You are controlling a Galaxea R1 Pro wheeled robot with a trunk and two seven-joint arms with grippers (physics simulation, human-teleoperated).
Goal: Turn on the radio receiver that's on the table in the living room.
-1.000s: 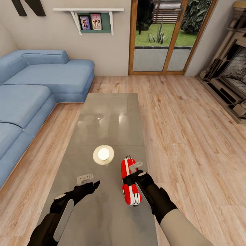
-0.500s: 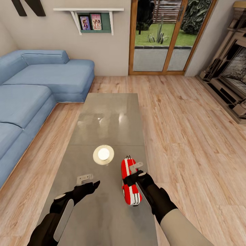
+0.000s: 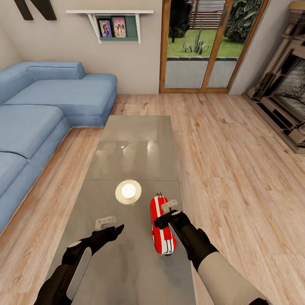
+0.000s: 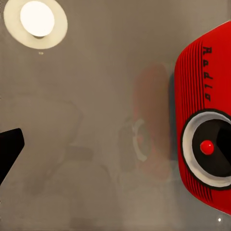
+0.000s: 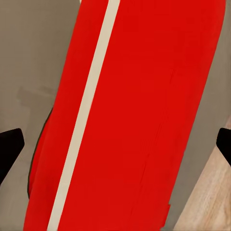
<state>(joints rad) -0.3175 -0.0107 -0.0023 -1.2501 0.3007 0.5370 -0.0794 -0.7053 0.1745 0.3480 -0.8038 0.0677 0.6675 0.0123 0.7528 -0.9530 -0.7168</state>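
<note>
A small red rounded portable radio receiver with a white trim band [image 3: 161,229] stands on the long low coffee table with a glossy grey-brown top [image 3: 135,144], low and just right of centre in the head view, close to the table's right edge. The right gripper [image 3: 166,215] sits directly over the radio's top; in the right wrist view its black fingertips [image 5: 9,147] flank the red body [image 5: 139,120] with gaps on both sides, so it is released, not grasping. The left gripper [image 3: 111,226], lower left of centre, hangs over bare tabletop; I cannot tell whether it is spread or clenched. Its wrist view shows the radio's round dial [image 4: 208,147]. A round cream disc [image 3: 128,192] lies just beyond the radio.
</note>
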